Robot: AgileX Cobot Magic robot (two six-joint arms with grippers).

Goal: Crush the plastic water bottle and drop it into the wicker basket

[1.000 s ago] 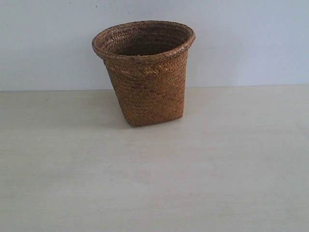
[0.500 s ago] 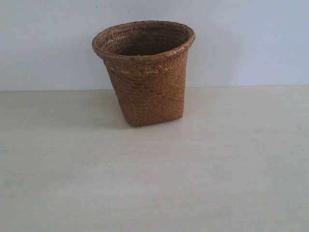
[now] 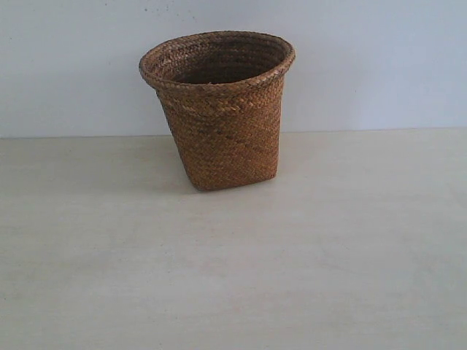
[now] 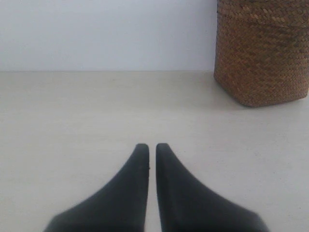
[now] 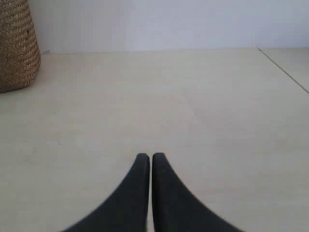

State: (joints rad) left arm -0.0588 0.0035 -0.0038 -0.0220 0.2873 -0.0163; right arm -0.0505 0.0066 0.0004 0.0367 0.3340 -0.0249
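1. Nearest the left wrist camera, the left gripper [image 4: 151,146] is shown with its black tapered fingers drawn together. Only a hairline slit is left between the tips, and nothing is held.
2. The right gripper [image 5: 147,155] is pictured in the same way, closed on nothing and held well above the surface.
3. Beyond both grippers, a pale, wood-grained table top [image 3: 233,284] is seen. No bottle is visible on any part of it that the three views take in.
4. Toward the back of the table, the brown woven wicker basket [image 3: 222,117] is shown upright, wide rolled rim uppermost, close in front of a plain white wall [image 3: 379,65]. It is placed well apart from both grippers and off to one side in each wrist view.
5. The clear plastic water bottle with the green cap is not seen in any view. Only the upper inner weave of the basket is exposed, so it cannot be told whether the bottle lies inside.
6. Set against the exterior pictures of the past second, nothing is found to have moved, and neither arm is caught in that view. With both grippers empty and shut, it is judged that the bottle has either already been dropped in or has not yet been brought out. Which of these is the case cannot be settled from these views.
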